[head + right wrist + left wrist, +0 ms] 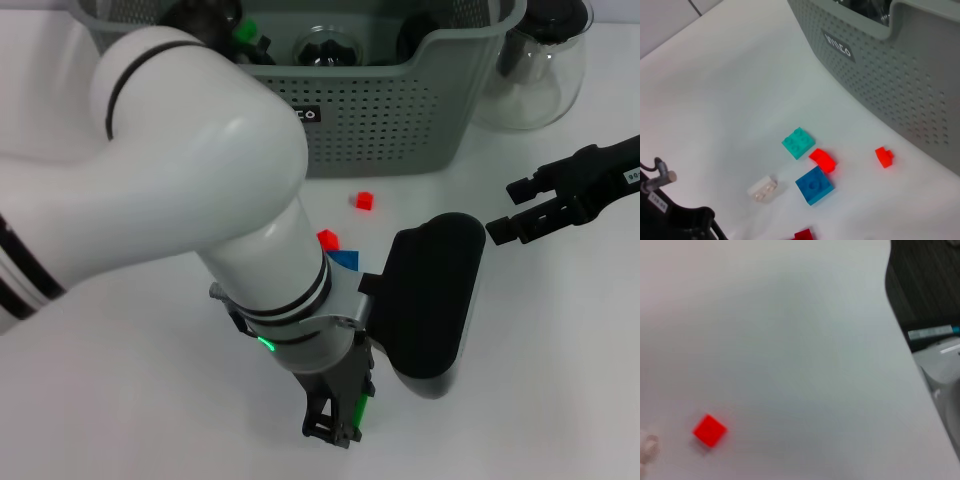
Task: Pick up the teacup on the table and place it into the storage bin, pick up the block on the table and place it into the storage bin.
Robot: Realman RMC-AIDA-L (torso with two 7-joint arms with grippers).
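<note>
Several blocks (pixel 814 185) beside storage bin (pixel 400 120) — right tool (pixel 505 210) open

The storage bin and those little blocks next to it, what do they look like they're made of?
The storage bin looks like moulded plastic, matte grey-green: its walls carry regular rows of small holes and a smooth rounded rim. The blocks, such as the blue block and the teal block, look like hard plastic with a slight sheen, with studs on top like toy bricks. That is judged by look alone.

Storage bin (pixel 900 75) stands on the surface (pixel 730 90); teal block (pixel 798 142), blue block (pixel 814 185), white block (pixel 763 188) and red blocks lie beside it.
</note>
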